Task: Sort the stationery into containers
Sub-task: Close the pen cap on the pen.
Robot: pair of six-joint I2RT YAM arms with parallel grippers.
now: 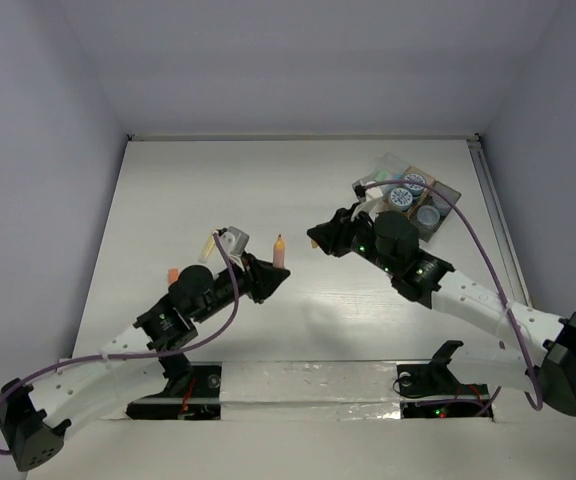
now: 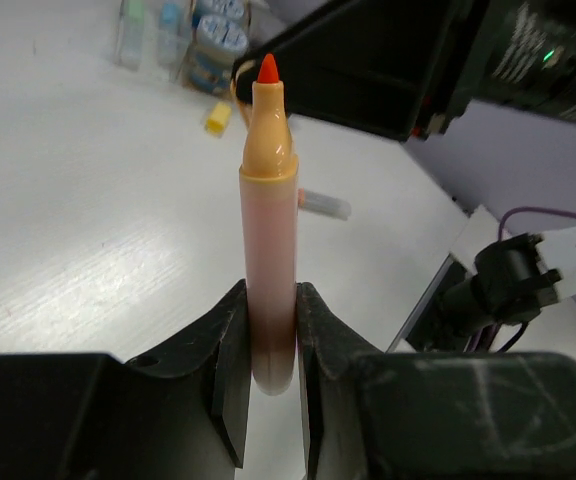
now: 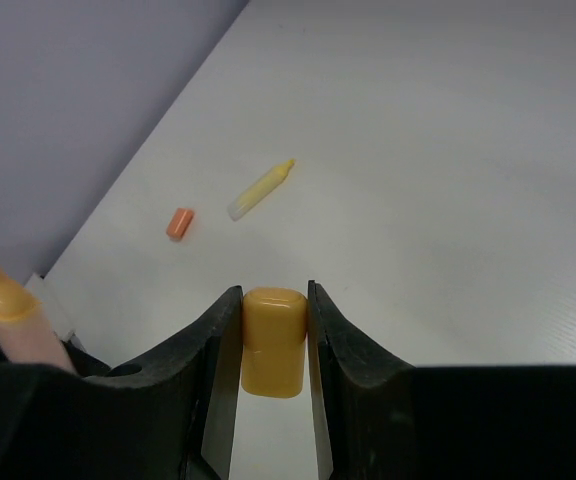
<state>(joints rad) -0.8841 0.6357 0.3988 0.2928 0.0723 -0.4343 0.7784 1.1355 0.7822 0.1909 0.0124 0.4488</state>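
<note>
Orange marker (image 2: 270, 200), uncapped, red tip exposed, is clenched at its lower barrel by the left claw (image 2: 270, 300). In the left wrist view the barrel stands straight between the two dark fingers (image 2: 230, 350), touching both, with the blunt end just below the fingertips and the tip pointing to 12 o'clock. In the top view the marker (image 1: 279, 250) rises toward 12 o'clock from the left claw (image 1: 268, 275), near the middle of the tabletop (image 1: 268, 180).

The right claw (image 3: 273, 293) is closed on a yellow-orange cap (image 3: 273, 345), which sits squarely between its fingers and touches both. In the top view the right claw (image 1: 318, 238) lies at about 2 o'clock from the marker, close beside it but apart. The marker's tip also shows at 9 o'clock in the right wrist view.

A yellow stick (image 3: 261, 189) and a small orange block (image 3: 179, 222) lie loose on the tabletop, well clear of both claws. From the cap in the right wrist view, the stick is at 12 o'clock and the block at 11 o'clock.

A clear box (image 1: 380, 175) stands at 2 o'clock from the tabletop's centre, with round jars (image 1: 400, 196) grouped at it. Whether each jar is inside the box cannot be told.
</note>
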